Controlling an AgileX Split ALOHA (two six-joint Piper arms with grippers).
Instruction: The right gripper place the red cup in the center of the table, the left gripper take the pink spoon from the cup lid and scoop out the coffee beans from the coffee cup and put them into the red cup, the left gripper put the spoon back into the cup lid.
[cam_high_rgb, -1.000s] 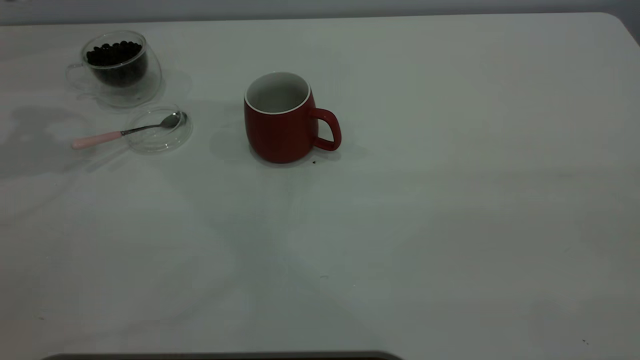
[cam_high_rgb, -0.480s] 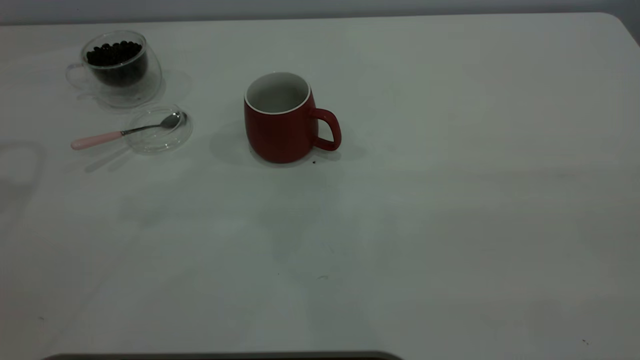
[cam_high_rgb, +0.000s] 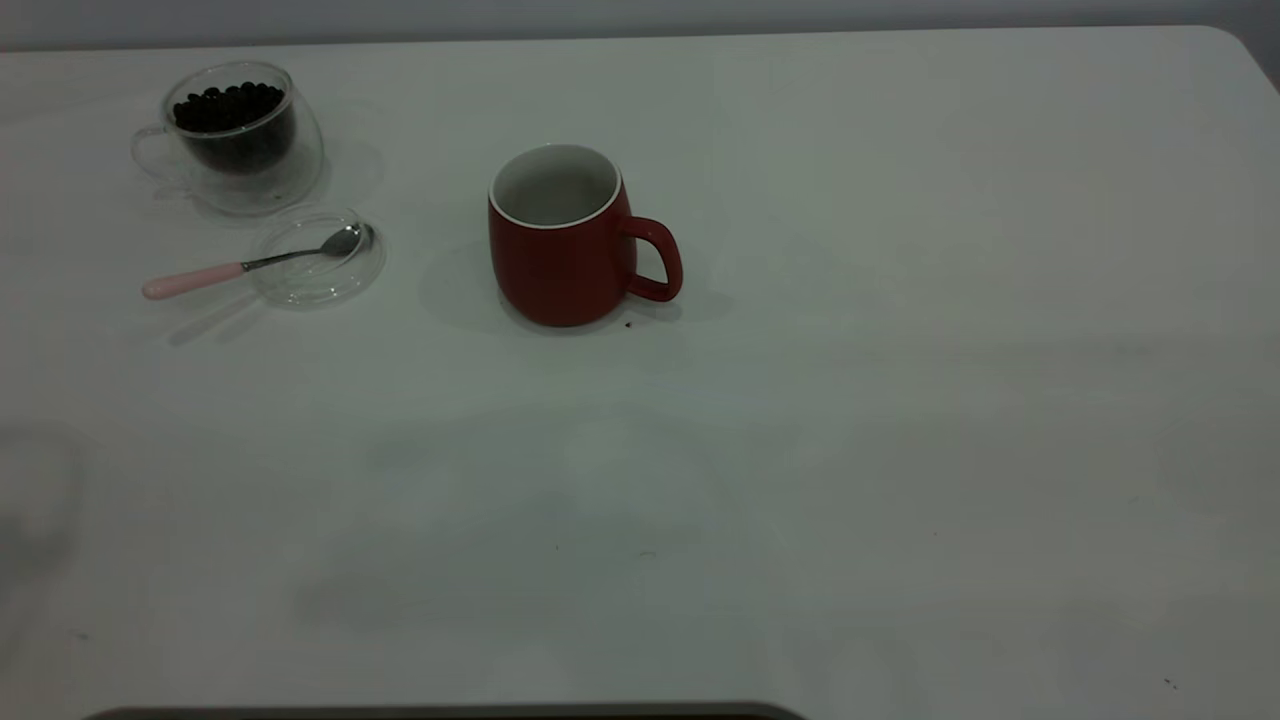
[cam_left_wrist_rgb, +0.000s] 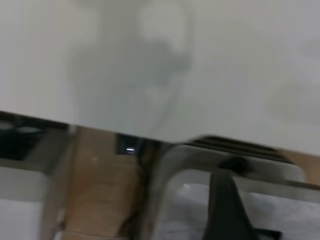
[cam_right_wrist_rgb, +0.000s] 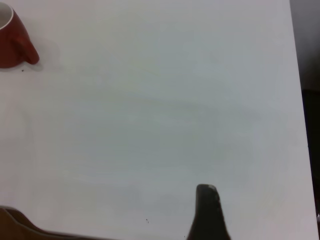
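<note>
The red cup stood upright near the middle of the tabletop, handle to the right, its white inside showing no beans. At far left the coffee cup held a heap of coffee beans. Just near of it lay the cup lid, with the pink spoon resting bowl-in-lid and handle projecting left onto the tabletop.

Neither arm appeared in the exterior view. One finger of the left tool and one of the right tool showed in their wrist views; whether either was apart or together could not be told.

Judgement: all things seemed set down, with both arms pulled clear; any remaining move should keep well apart from the lid and overhanging handle.

No brand, label or writing was legible on any item.
</note>
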